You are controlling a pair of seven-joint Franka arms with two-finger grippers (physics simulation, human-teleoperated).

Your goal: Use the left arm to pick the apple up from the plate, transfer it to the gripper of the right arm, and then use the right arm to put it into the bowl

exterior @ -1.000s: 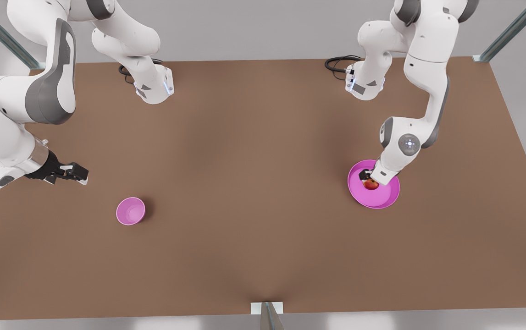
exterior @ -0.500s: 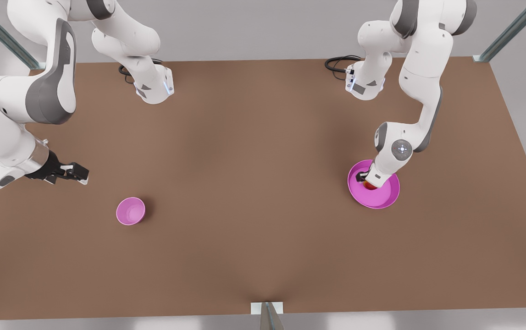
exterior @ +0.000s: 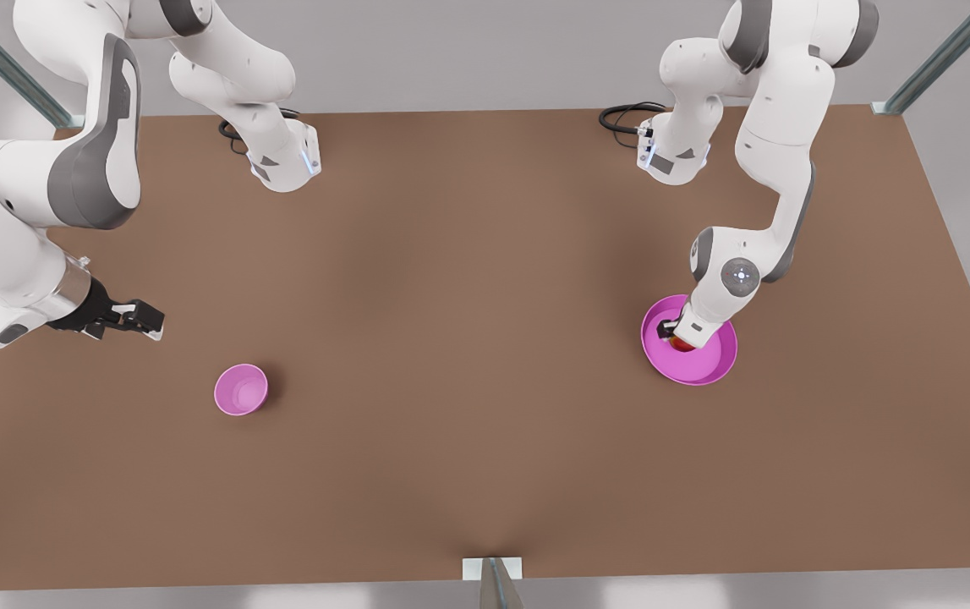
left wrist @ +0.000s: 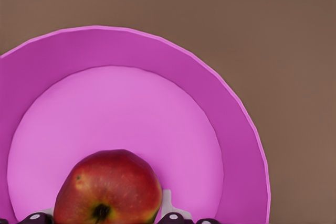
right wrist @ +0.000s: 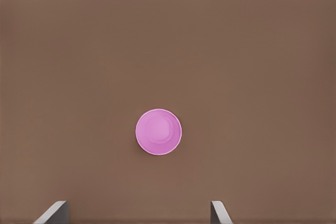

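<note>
The brown surface [exterior: 468, 355] spreads across the whole front view, with two white Franka arms mounted along its far edge. The arm on the front view's right is the left arm [exterior: 780, 144]; it bends down over the magenta-pink plate [exterior: 700, 365], which lies flat toward that side of the surface. The arm on the front view's left is the right arm [exterior: 53, 169], which waits with its wrist held above the surface near that edge. The left end effector [exterior: 676, 331] is lowered into the plate, and in the left wrist view its dark fingertips [left wrist: 173, 217] sit on either side of the apple [left wrist: 107, 188], close against it; whether they actually press on the fruit cannot be told. The apple, red with a yellow-orange patch around its stem pit, rests on the plate's flat inner floor, off-centre. The right end effector [exterior: 145, 320] hovers well apart from the plate, with its two fingers spread wide and nothing between them. The small deep pink bowl [exterior: 240, 389] stands upright on the surface near that end effector, toward the front view's lower left, and looks round and hollow in the right wrist view [right wrist: 158, 131].
</note>
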